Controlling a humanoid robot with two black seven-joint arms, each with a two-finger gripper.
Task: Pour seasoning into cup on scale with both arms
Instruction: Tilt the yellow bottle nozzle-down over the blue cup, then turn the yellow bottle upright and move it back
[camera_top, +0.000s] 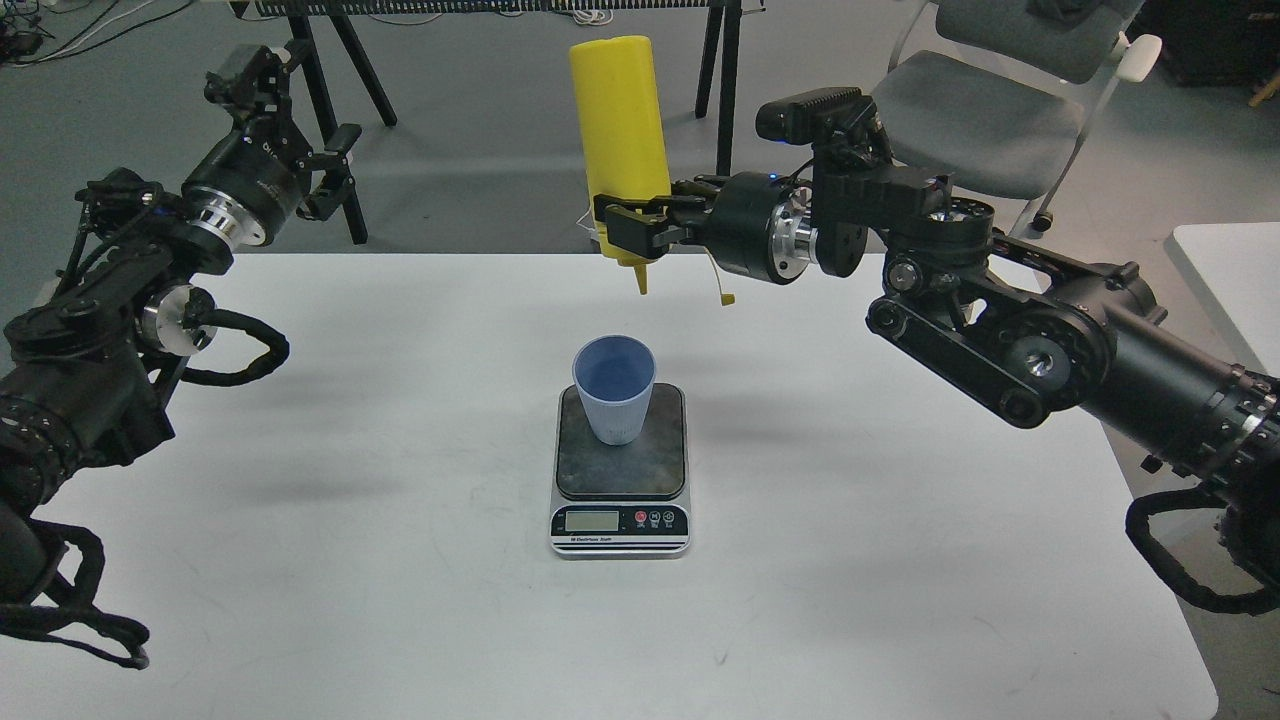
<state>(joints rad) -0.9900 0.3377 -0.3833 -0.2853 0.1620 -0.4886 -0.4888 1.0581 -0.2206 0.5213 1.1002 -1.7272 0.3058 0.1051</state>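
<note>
The seasoning hangs upside down above the table, its pointed nozzle aimed downward, above and a little beyond the cup. The right gripper is clamped around the bottle near its cap end, fingers closed on the yellow plastic. The light blue cup stands upright on the dark plate of the scale, which sits mid-table with its display facing the front edge. The left gripper is raised off to the far left, well apart from everything; its jaws appear parted, though the angle is poor. A grey chair stands behind the table.
</note>
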